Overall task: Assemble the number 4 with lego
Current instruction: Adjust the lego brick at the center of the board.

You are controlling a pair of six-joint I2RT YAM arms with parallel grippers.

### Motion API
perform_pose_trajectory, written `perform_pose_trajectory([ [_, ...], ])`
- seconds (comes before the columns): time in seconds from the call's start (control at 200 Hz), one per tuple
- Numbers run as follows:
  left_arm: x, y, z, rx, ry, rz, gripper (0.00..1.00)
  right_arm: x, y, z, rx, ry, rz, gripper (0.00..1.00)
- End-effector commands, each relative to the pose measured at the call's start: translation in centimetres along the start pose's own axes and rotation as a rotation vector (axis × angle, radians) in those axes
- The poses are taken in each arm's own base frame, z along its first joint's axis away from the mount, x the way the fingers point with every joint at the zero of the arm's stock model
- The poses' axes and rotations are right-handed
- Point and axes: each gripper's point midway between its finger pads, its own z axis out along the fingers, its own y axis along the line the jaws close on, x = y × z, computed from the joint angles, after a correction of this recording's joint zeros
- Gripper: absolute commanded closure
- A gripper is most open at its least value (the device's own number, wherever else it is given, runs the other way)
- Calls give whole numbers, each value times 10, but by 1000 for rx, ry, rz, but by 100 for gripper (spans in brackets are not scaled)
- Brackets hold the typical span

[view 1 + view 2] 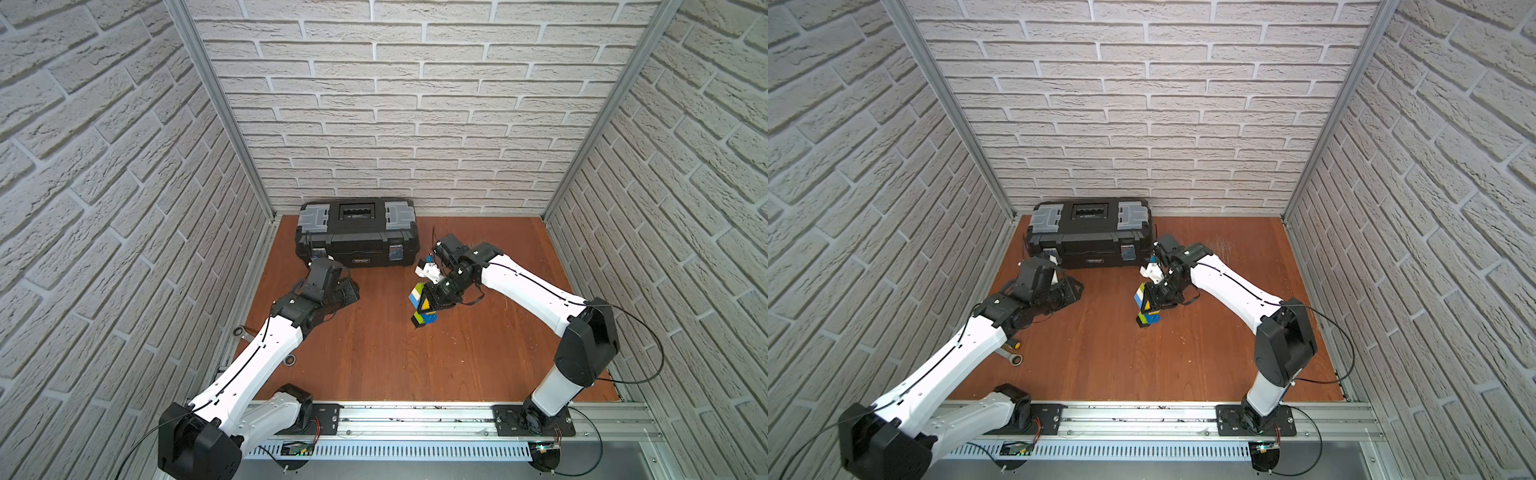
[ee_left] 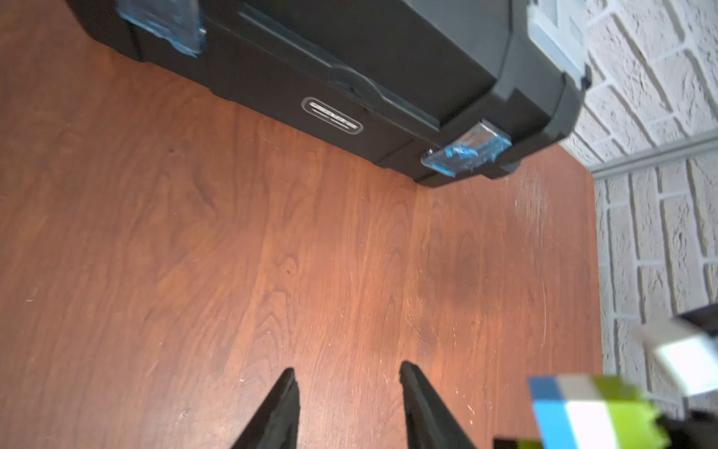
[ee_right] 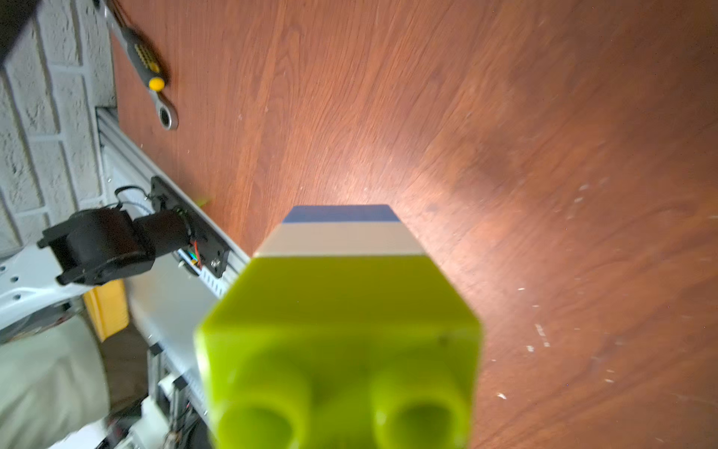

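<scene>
**Number 4 figure in the right gripper, left gripper free**

White faux-brick walls enclose a reddish-brown wooden tabletop (image 1: 374,365). A big black plastic toolbox (image 1: 357,241) sits against the back wall. A metal wrench and a screwdriver with a yellow-and-black handle (image 1: 1011,353) lie on the left arm's side. No loose bricks are seen on the open wood in either top view.

Right gripper (image 1: 429,308): clamped on the number 4 figure (image 1: 415,297), a flat multicoloured assembly of studded plastic lego bricks.
- The figure is mid-table, in front of the toolbox's right end, with the jaws closed over its yellow part.
- Whether the black lower end touches the wood cannot be told.
- The right wrist view looks down one upright. A lime green brick (image 3: 342,330) has its studs toward the lens, followed by a white brick (image 3: 342,239) and a blue brick (image 3: 342,214), all seated in line.

Left gripper (image 2: 347,373): fingers apart with nothing between them, over bare wood near the toolbox front. It is well apart from the figure, which shows only at the edge of the left wrist view.

Progress (judgement):
- Joining looks complete or nearly so. Lime green, white, blue, yellow, a second green, black and another blue piece can all be made out as one body.
- A second yellow brick cannot be confirmed, because the jaw covers that area.
- The remaining step is probably to lay the figure flat on the wood and release it.
- How tightly the seams are pressed cannot be judged from here.
</scene>
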Motion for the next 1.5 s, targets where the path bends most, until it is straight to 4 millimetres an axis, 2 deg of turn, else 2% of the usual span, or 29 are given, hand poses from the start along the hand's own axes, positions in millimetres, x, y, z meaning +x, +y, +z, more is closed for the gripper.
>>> perform_pose_trajectory([
  [0.0,21,4,17,27,111,-1,54,3,18,28,-183,72,9,98],
  [0.12,39,6,36,26,209,9,61,-3,5,57,-202,77,87,98],
  [0.205,46,16,44,-9,227,11,62,-2,-6,75,-192,100,116,97],
  [0.45,70,27,70,-52,322,45,64,2,-27,102,-164,157,155,92],
  [0.52,78,26,79,-57,350,59,65,3,-30,104,-156,157,159,90],
  [0.54,81,26,81,-59,357,62,65,6,-36,113,-148,180,178,89],
  [0.615,87,22,89,-60,373,68,66,8,-40,117,-139,186,186,82],
  [0.825,98,17,101,-65,399,85,67,5,-43,115,-123,169,183,62],
  [0.945,101,16,103,-67,409,90,68,5,-47,112,-111,162,188,50],
  [1.04,103,16,103,-67,411,95,68,4,-51,109,-101,149,199,46],
  [1.11,102,16,103,-66,410,94,68,4,-54,109,-88,150,207,37],
  [1.13,102,16,103,-67,411,94,68,2,-49,101,-89,127,190,36],
  [1.28,103,15,103,-65,412,96,68,5,-52,87,-43,98,178,18],
  [1.365,103,14,104,-65,414,97,68,9,-56,78,7,80,174,16],
  [1.495,103,10,106,-57,417,100,69,23,-76,55,223,33,182,15],
])
